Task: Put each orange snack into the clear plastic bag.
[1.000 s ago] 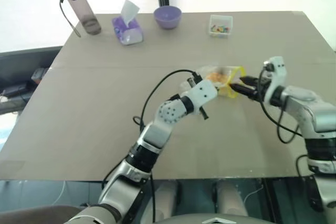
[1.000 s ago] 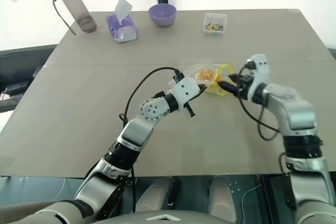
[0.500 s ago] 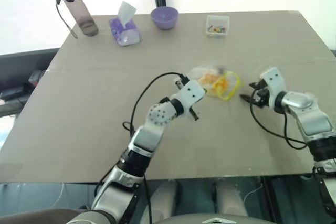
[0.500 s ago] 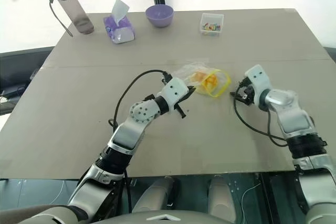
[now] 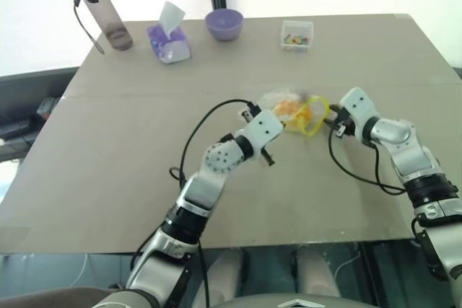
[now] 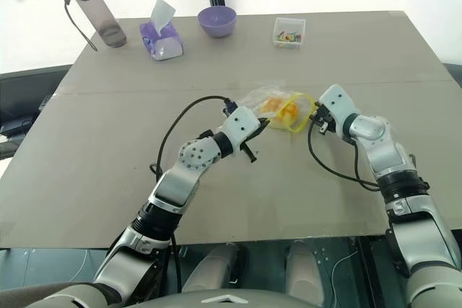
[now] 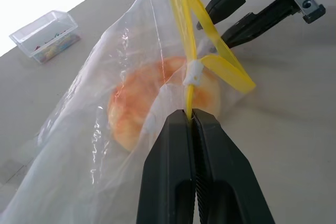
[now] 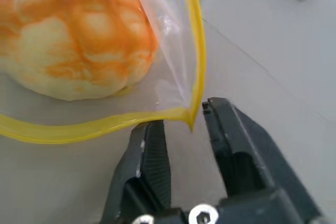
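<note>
The clear plastic bag [image 5: 294,110] lies mid-table with an orange snack [image 8: 73,35] inside, its scored dome showing through the film [image 7: 157,98]. My left gripper [image 7: 190,115] is shut on the bag's yellow strip [image 7: 185,19] and holds that edge up. My right gripper [image 8: 184,114] is at the bag's right corner. Its fingers [image 8: 152,145] stand a little apart, with the corner of the yellow strip between them and not pinched. In the head view it sits just right of the bag [image 5: 334,122].
Along the table's far edge stand a grey bottle [image 5: 105,16], a purple tissue pack [image 5: 172,42], a purple bowl [image 5: 224,23] and a small clear box of coloured bits [image 5: 297,34]. Bare tabletop [image 5: 130,149] stretches left of the bag and in front of it.
The right gripper drew back from the bag, rolled, then came in again to its right corner with its jaws narrower. The left gripper kept its hold.
</note>
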`<state>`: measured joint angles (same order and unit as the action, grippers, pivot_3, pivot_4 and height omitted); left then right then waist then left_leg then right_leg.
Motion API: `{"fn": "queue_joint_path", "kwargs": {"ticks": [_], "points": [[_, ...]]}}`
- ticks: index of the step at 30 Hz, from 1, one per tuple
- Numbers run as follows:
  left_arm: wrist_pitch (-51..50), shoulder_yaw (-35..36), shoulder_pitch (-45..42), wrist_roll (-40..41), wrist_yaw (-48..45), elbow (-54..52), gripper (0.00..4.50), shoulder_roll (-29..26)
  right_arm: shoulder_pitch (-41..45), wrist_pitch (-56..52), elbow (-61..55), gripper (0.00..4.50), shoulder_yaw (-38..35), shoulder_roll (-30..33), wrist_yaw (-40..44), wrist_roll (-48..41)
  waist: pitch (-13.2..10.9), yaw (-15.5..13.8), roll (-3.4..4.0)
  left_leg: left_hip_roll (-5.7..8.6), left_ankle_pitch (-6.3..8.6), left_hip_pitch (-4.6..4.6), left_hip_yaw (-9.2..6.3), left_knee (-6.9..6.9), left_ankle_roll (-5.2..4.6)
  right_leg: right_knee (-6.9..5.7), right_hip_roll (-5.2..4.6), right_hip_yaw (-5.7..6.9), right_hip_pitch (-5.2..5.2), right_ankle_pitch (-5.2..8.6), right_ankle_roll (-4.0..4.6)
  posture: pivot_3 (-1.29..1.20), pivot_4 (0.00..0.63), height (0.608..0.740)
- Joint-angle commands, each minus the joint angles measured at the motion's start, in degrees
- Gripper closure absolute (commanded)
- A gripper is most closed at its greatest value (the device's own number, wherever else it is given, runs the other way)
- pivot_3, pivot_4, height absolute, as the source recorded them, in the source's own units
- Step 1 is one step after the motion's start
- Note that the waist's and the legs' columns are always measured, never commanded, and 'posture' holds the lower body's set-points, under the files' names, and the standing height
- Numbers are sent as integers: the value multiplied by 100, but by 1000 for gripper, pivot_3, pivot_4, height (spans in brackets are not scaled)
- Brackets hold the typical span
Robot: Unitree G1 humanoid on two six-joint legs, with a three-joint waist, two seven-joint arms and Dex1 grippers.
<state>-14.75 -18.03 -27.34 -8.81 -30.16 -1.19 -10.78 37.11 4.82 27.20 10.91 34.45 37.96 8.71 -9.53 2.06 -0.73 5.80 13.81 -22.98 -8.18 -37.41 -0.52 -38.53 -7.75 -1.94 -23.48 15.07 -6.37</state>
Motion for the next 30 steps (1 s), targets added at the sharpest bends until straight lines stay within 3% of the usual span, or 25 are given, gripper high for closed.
{"fn": "queue_joint_path", "kwargs": {"ticks": [1, 9, 19, 27, 30], "points": [[66, -7, 4, -11, 50, -235, 4500, -20, 56, 332, -95, 4318, -31, 35, 5, 56, 0, 2, 0, 0, 0, 0, 0, 0, 0, 0, 0, 0, 0, 0, 0, 0, 150, 740], [155, 39, -62, -9, 73, -276, 4500, -105, -34, 247, -210, 4318, -332, 387, -138, 187, 0, -5, 0, 1, 0, -1, -1, 1, 0, 0, 0, 0, 0, 0, 0, 0, 150, 740], [-338, 348, -956, 220, -302, -844, 4500, -466, 227, -650, -1731, 4318, -1144, 1753, 762, -404, -3, 3, 2, 0, 0, -7, 1, 6, -1, 9, 0, 1, -2, 0, 0, 0, 150, 740], [-328, 262, -831, 280, -236, -557, 4500, -380, -507, -1048, -2409, 4318, -824, 1599, 1029, -422, -4, -11, -1, -1, 1, -8, -2, 5, -1, 14, -1, 6, 1, 0, 0, 0, 150, 740], [-324, 213, -593, 245, -245, -600, 4500, -435, -940, -997, -2321, 3381, -482, 1382, 924, -154, -4, -10, 0, -2, 0, -8, -3, 6, -1, 13, -1, 5, 0, 0, 0, 0, 150, 740]]}}
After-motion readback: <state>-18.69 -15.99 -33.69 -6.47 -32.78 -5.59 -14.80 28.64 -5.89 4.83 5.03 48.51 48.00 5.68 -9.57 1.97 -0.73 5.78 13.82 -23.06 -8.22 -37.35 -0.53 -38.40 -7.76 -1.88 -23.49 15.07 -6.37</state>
